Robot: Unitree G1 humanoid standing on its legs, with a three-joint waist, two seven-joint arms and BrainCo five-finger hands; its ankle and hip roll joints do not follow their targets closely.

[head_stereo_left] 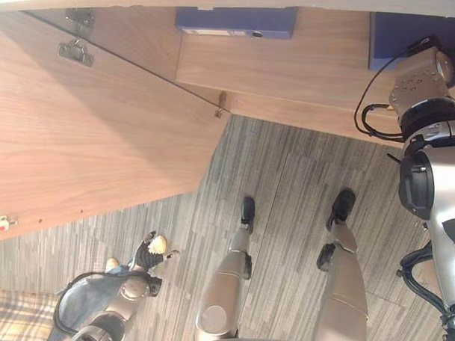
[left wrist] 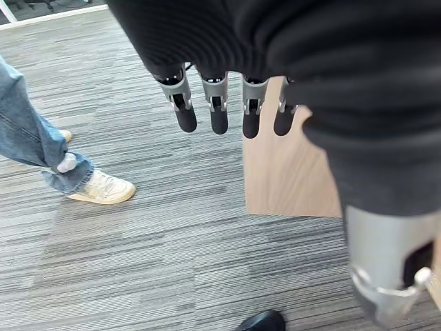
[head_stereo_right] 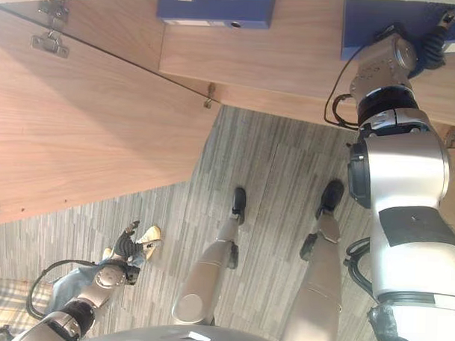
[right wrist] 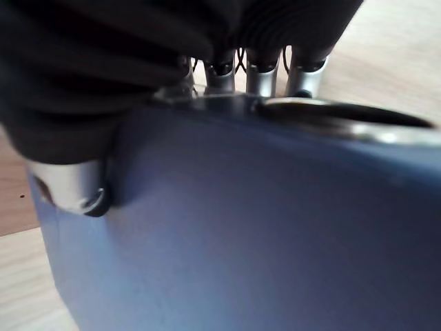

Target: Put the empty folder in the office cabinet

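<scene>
A blue folder (head_stereo_right: 367, 26) stands on the wooden cabinet shelf (head_stereo_left: 291, 68) at the far right. My right hand (head_stereo_right: 432, 44) is up against it. In the right wrist view the folder (right wrist: 241, 227) is very close; my fingers (right wrist: 262, 76) hook over its upper edge by the metal-ringed hole, and the thumb (right wrist: 69, 183) presses its face. My left hand (head_stereo_left: 146, 254) hangs low at the left over the carpet, fingers (left wrist: 217, 110) straight and holding nothing.
A second blue folder (head_stereo_left: 236, 21) lies further left on the same shelf. The open wooden cabinet door (head_stereo_left: 87, 136) with metal hinges (head_stereo_left: 75, 51) spreads across the left. A person in jeans (left wrist: 27, 138) and a white shoe (left wrist: 103, 187) stands near my left hand.
</scene>
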